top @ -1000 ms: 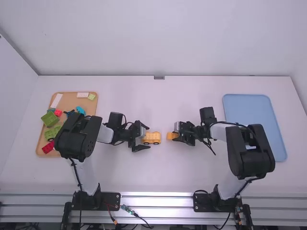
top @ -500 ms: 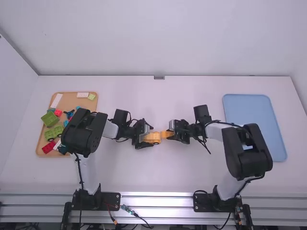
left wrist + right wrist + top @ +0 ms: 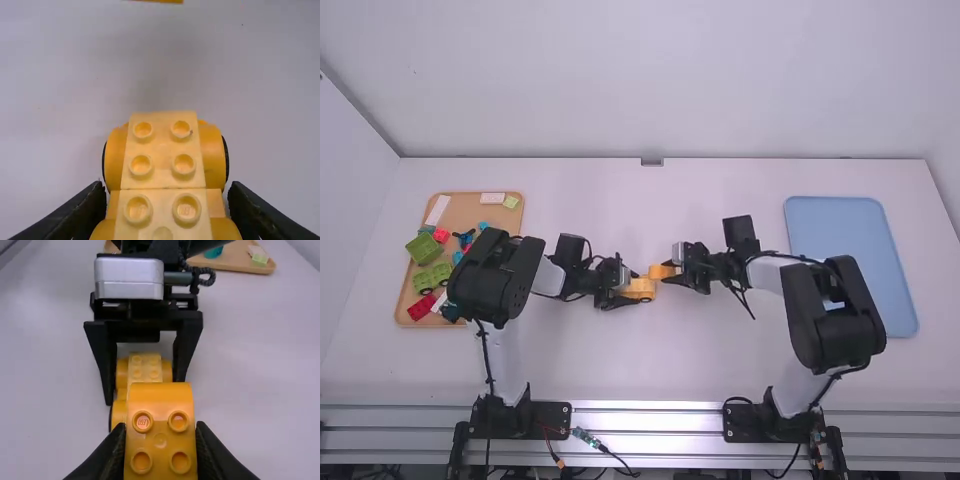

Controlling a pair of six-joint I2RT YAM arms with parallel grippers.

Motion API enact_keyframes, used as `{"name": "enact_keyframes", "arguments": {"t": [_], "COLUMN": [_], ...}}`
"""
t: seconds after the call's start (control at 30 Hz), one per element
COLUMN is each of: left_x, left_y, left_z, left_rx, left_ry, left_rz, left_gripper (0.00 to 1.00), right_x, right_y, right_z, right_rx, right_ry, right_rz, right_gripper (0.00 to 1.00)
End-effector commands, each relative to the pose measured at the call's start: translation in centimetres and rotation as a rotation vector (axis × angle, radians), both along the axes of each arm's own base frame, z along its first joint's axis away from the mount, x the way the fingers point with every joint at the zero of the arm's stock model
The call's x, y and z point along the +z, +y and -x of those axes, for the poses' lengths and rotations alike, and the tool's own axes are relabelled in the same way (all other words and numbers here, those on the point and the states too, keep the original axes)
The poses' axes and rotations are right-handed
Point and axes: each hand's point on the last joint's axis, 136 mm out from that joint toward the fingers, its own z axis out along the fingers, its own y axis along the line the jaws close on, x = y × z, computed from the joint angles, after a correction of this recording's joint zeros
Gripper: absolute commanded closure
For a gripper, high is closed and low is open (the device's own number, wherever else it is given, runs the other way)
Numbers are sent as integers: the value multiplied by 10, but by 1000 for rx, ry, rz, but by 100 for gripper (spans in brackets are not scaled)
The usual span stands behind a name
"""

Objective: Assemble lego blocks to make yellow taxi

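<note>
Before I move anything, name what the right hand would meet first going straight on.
Most likely the yellow plastic wheeled base between the left hand's closing fingers, with the curved orange plastic block in the right hand leading. Height over the base is unclear, so it might pass above.

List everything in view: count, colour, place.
Table: one, white, under both trays.
Wooden tray: one, light brown, table's left side.
Green blocks: two, wooden tray; one wheeled.
Light-green block: one, wooden tray's far edge.
Red blocks: at least two, wooden tray.
White blocks: at least two, wooden tray.
Blue pieces: at least two, wooden tray.
Blue tray: one, table's right side.
Car base: one, yellow, mid-table.
Orange block: one, mid-table.
Rails: several, silver, near edge.
Left arm, right arm: white, black joints.
Left claw: black, around car base.
Right claw: black, holding orange block.
</note>
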Motion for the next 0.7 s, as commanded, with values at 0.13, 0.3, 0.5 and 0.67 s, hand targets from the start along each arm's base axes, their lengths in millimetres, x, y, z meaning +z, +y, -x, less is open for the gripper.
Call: {"name": "enact_keyframes", "arguments": {"t": [0.13,0.3,0.5,0.67], "left_x": [-1,1,1,1], "left_y": [-3,-3,-3,-3], "left_z": [2,-2,-1,-2], "left_rx": [-3,-2,-3,-3], "left_ry": [31,23,26,25], "left_rz": [11,14,13,14], "left_gripper": [39,39,45,46], "right_x": [-7,-9,-8,-15], "right_y": [11,20,34,47], "right_z": [7,10,5,2], "right_rx": [30,48,32,65], "right_ry": [67,46,67,98], "right_rz": [-22,-3,23,39], "right_gripper": [81,85,91,98]}}
